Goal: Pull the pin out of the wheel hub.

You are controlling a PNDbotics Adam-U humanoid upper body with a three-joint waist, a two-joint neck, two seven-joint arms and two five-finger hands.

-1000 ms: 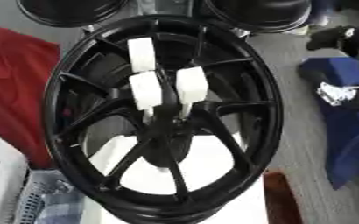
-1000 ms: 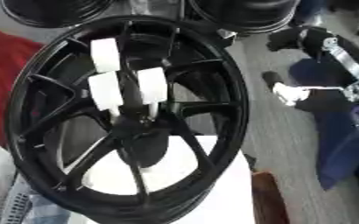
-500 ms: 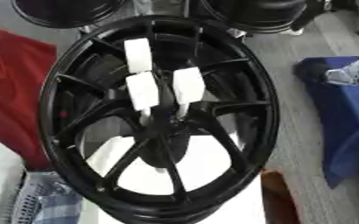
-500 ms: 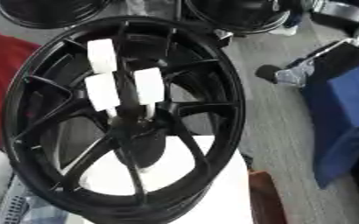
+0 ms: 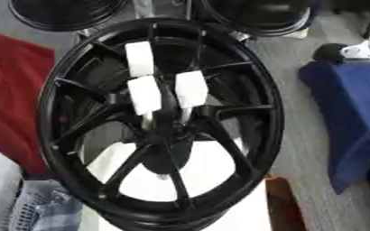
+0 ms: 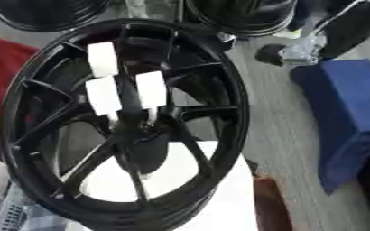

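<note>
Status: the extraction is not showing as started. The wheel hub (image 5: 163,131) is lying flat on a white support (image 5: 228,212). Three white blocks (image 5: 145,94) are standing up out of its spoke area just above the centre. Two are sitting side by side and the third is sitting beyond them toward the far rim. Thin pale stems appear to be running from the nearer pair down into the centre. I am judging these to be the pins, all seated. Which one is the task's pin cannot be told.

Only a black and silver part is showing at the upper right, which I am taking for the right hand (image 6: 292,50). Its fingers are not distinguishable, so whether they are spread, pressed together or pinching cannot be told. The white blocks are lying well apart from that hand, off to its left and nearer the camera, with the wheel's rim in between. The left hand is not appearing in either view.

A blue object (image 5: 350,113) is lying just below the right hand. A red cloth (image 5: 14,90) is lying on the hub's opposite side.

Remaining, in my judgement: reaching across the rim, closing on a pin and lifting it out.
</note>
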